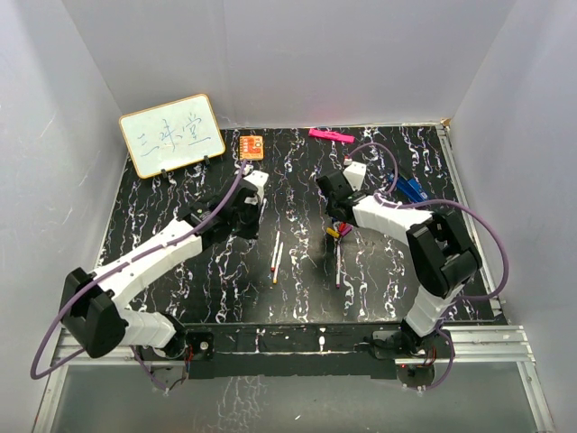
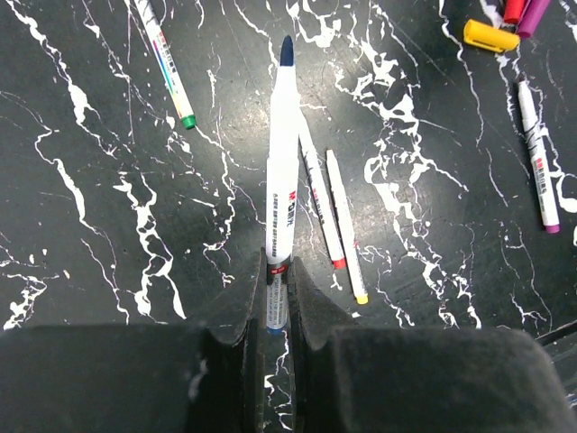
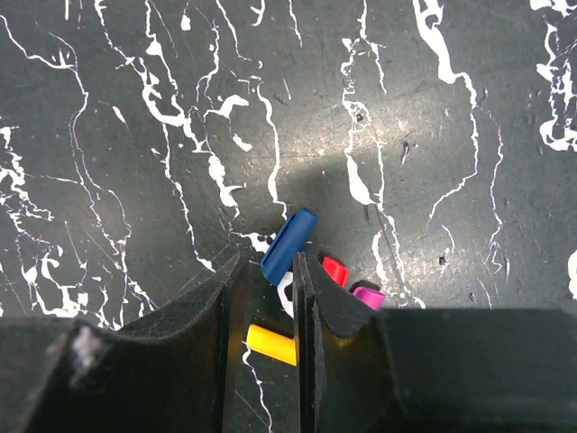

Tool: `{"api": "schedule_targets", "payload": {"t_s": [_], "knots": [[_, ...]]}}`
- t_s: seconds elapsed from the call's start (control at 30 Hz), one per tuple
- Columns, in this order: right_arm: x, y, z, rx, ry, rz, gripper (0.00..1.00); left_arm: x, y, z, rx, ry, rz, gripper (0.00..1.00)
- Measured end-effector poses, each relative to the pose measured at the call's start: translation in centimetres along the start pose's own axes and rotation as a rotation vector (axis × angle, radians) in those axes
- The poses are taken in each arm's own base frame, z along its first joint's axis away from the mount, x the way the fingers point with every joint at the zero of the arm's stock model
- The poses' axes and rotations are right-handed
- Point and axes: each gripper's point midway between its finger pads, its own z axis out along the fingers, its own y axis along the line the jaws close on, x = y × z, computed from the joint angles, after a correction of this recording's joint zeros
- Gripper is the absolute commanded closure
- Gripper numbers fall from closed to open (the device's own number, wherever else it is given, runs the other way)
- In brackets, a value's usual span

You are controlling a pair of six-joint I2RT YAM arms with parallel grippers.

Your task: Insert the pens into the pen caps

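My left gripper (image 2: 277, 263) (image 1: 245, 216) is shut on the rear of a white blue-tipped pen (image 2: 282, 171), which points straight ahead. A green-tipped pen (image 2: 167, 68), a red-tipped pen (image 2: 320, 203), a yellow-tipped pen (image 2: 347, 230) and a purple-tipped pen (image 2: 538, 158) lie on the black marbled table (image 2: 108, 225). My right gripper (image 3: 269, 262) (image 1: 335, 215) is narrowly open. Its jaws straddle the near end of the tilted blue cap (image 3: 289, 244), which touches the right finger, with a gap to the left one. The yellow cap (image 3: 270, 344), red cap (image 3: 335, 270) and purple cap (image 3: 368, 296) lie close by.
A small whiteboard (image 1: 171, 135) leans at the back left. An orange square block (image 1: 251, 146) and a flat pink bar (image 1: 331, 135) lie near the back wall. Blue objects (image 1: 412, 189) lie at the right, under the right arm's cable. White walls enclose the table.
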Motion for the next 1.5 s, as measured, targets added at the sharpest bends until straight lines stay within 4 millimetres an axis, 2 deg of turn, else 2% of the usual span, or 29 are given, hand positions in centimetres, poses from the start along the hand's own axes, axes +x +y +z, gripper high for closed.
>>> {"api": "schedule_targets", "payload": {"t_s": [0.17,0.33,0.7,1.0,1.5], "knots": [[0.8,-0.1,0.6,0.014,0.028,0.003,0.75,-0.5,0.0,-0.6,0.015,-0.048,-0.011,1.0],[1.7,-0.2,1.4,0.026,0.056,0.004,0.72,-0.1,0.1,-0.6,0.02,-0.054,-0.013,1.0],[1.6,-0.7,1.9,0.037,0.065,0.022,0.71,-0.3,-0.3,-0.3,0.041,-0.07,-0.015,1.0],[2.8,-0.9,3.0,0.047,0.099,0.016,0.71,-0.3,-0.3,-0.3,0.041,-0.07,-0.015,1.0],[2.3,-0.4,3.6,0.035,0.095,0.036,0.72,-0.2,-0.3,-0.2,0.04,-0.067,-0.015,1.0]]}}
